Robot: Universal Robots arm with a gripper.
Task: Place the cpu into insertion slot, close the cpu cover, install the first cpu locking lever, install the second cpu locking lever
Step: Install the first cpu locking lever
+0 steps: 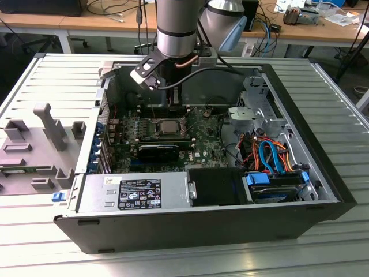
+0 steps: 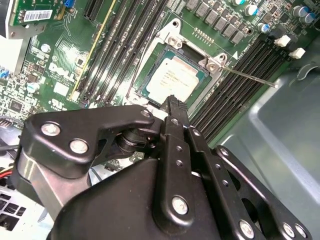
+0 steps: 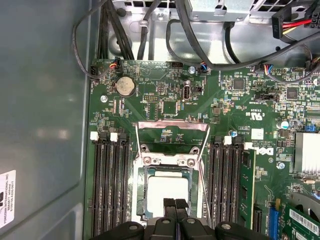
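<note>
cpu [image 3: 167, 192]: 1 | insertion slot [image 3: 167, 160]: 1 | cpu cover [image 3: 173, 124]: 1 | coin cell [image 3: 125, 86]: 1

— What is lying under the case [image 1: 190, 228]?
— A ribbed metal table [image 1: 323, 254] is carrying it.
— And behind the case?
— Wooden desks [image 1: 69, 23] are standing there, cables [image 1: 115, 8] trailing over them.

We log black label [image 1: 140, 193] on power supply [image 1: 95, 196], 7 o'clock from exterior view's centre. White sticker [image 3: 6, 197] on case wall [image 3: 45, 100]. Barcode sticker [image 2: 37, 15] on green card [image 2: 61, 14]. Some print legible to us.
</note>
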